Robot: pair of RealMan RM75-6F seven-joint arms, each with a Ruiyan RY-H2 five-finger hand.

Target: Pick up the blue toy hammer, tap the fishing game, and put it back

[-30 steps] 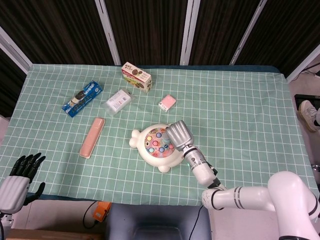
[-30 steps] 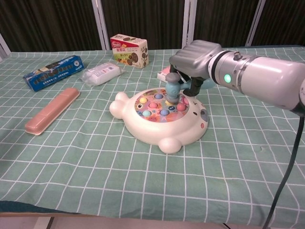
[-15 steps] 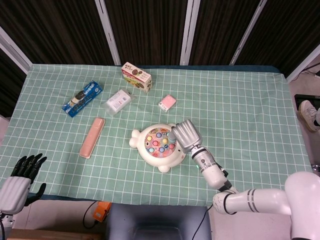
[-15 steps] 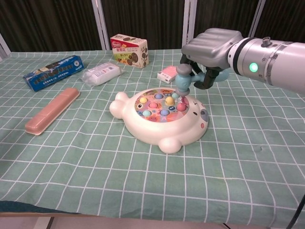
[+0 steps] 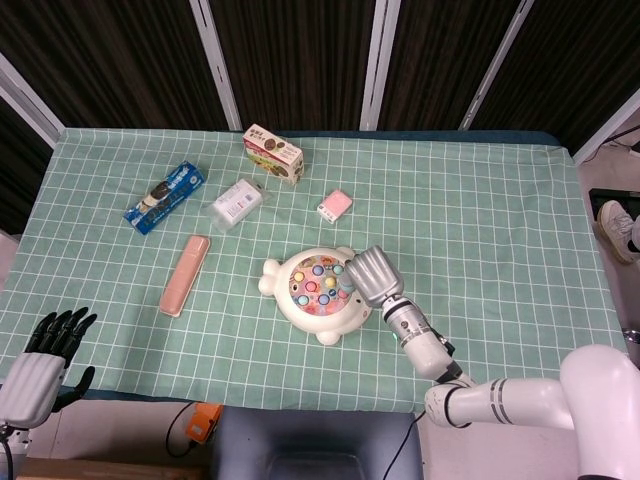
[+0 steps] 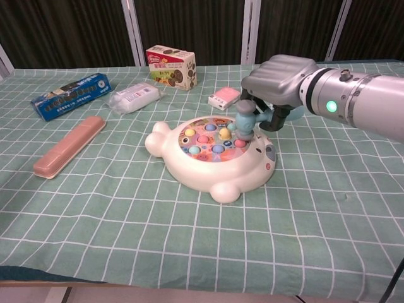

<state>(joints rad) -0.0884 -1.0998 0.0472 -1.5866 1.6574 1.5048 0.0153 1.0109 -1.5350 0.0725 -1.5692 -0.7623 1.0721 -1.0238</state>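
Observation:
The white seal-shaped fishing game (image 5: 312,293) (image 6: 211,154) sits mid-table with coloured pegs on its round top. My right hand (image 5: 368,275) (image 6: 278,77) grips the blue toy hammer (image 6: 246,122) by its handle. The hammer head hangs down and meets the right side of the game's top. In the head view the hand covers the hammer. My left hand (image 5: 40,352) hangs at the near left corner, off the table, fingers apart and holding nothing.
A pink long case (image 5: 185,274) (image 6: 69,145) lies left of the game. Behind are a blue snack pack (image 5: 164,196), a white packet (image 5: 238,203), a biscuit box (image 5: 273,153) (image 6: 171,66) and a small pink box (image 5: 335,206).
The right hand has swung the hammer back down onto the right side of the game after lifting it half a second ago. The left hand barely moved.

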